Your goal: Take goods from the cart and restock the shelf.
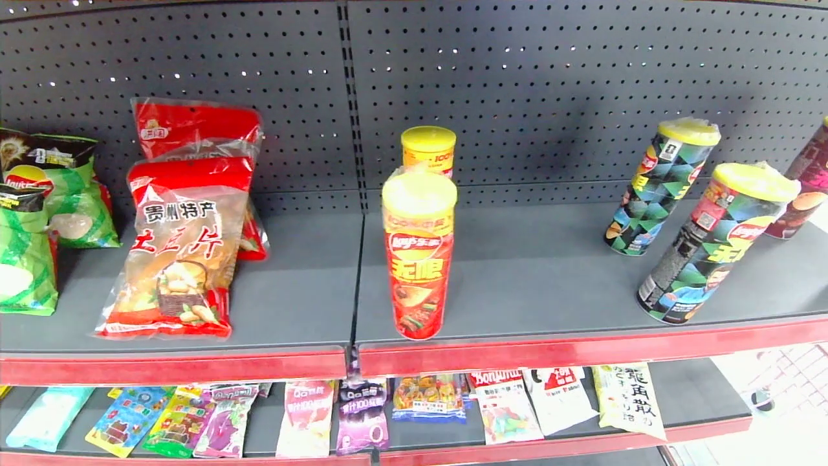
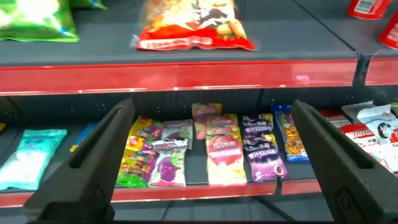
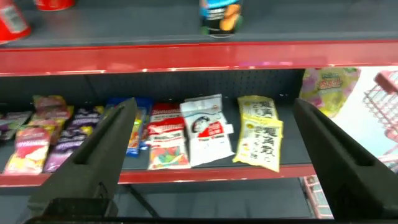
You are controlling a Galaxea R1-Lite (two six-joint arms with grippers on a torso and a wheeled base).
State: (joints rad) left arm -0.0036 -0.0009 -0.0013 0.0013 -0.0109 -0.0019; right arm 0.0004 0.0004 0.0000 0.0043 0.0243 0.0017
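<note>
The grey upper shelf (image 1: 530, 272) with a red front lip carries two red potato-snack bags (image 1: 181, 246), green chip bags (image 1: 32, 213), two red chip cans (image 1: 418, 252) one behind the other, and dark patterned cans (image 1: 711, 246) at the right. My left gripper (image 2: 211, 107) is open and holds nothing. It hangs in front of the lower shelf's candy packets (image 2: 217, 149). My right gripper (image 3: 214, 104) is also open with nothing in it, facing the white and yellow packets (image 3: 205, 130) on the lower shelf. Pink wire of the cart (image 3: 384, 99) shows beside the shelf end.
The upper shelf has bare room between the red cans and the dark cans, and between the red bags and the red cans. A seam (image 1: 354, 285) divides the two shelf boards. The lower shelf (image 1: 698, 395) holds a row of flat snack packets.
</note>
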